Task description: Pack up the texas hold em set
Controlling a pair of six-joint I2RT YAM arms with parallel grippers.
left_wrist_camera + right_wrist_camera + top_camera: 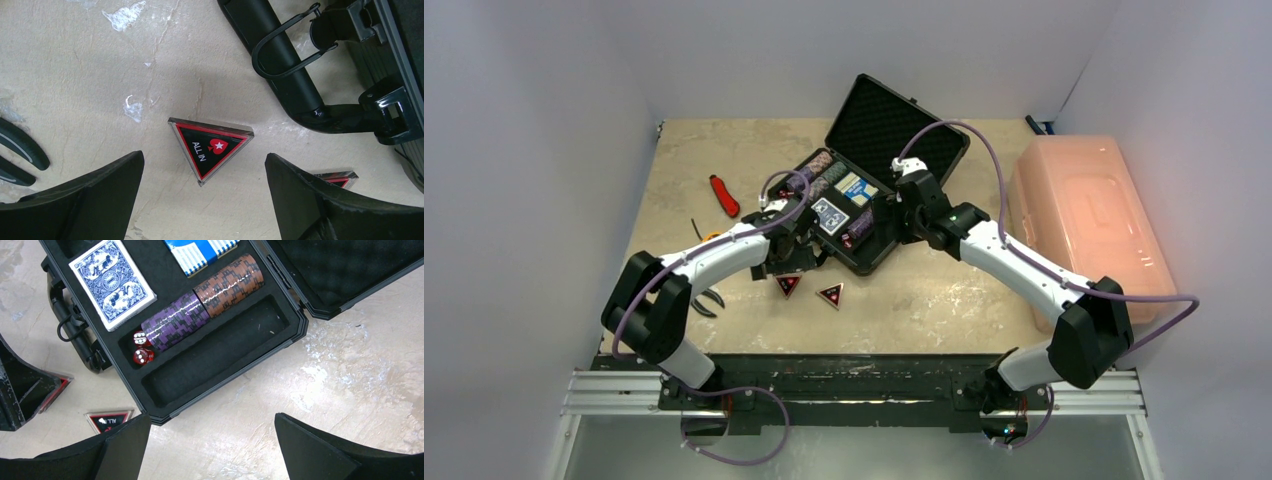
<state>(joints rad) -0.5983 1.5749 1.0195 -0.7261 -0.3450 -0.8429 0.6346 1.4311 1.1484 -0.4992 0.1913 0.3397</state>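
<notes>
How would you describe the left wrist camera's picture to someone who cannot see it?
A red-and-black triangular button reading ALL IN lies flat on the beige table, between the wide-open fingers of the left gripper. The black case's handle crosses the upper right, and a second button peeks out behind one finger.

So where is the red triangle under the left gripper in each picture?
Top external: the triangle is the left one of two lying on the table, on the near side of the case.
Left wrist: middle of the picture, between the open fingers of the left gripper.
Right wrist: far left, only a red corner peeks out beside the left gripper.
Shared landmark: the second triangle, close beside it in every view.
</notes>
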